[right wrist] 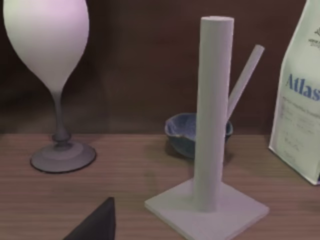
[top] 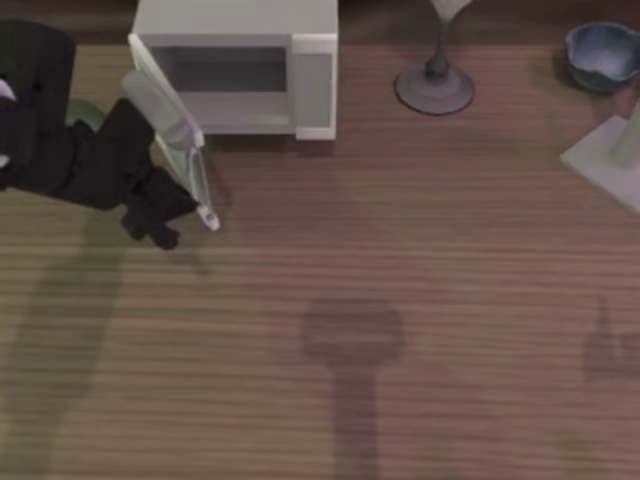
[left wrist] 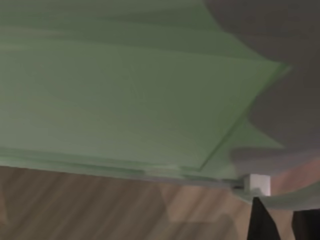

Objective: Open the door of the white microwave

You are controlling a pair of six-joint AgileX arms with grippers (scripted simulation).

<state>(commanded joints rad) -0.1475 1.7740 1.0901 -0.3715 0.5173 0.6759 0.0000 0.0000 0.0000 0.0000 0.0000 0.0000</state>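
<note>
The white microwave stands at the table's far edge, left of centre; its door is swung wide open toward the front, hinged at the microwave's left corner, the cavity exposed; the left gripper sits at the door's free outer end, against its left face, and whether its fingers are apart or together I cannot tell; right of the microwave stand a wine glass, a blue bowl and a white stand; beside the stand, a pale bag; the right gripper is not visible.
</note>
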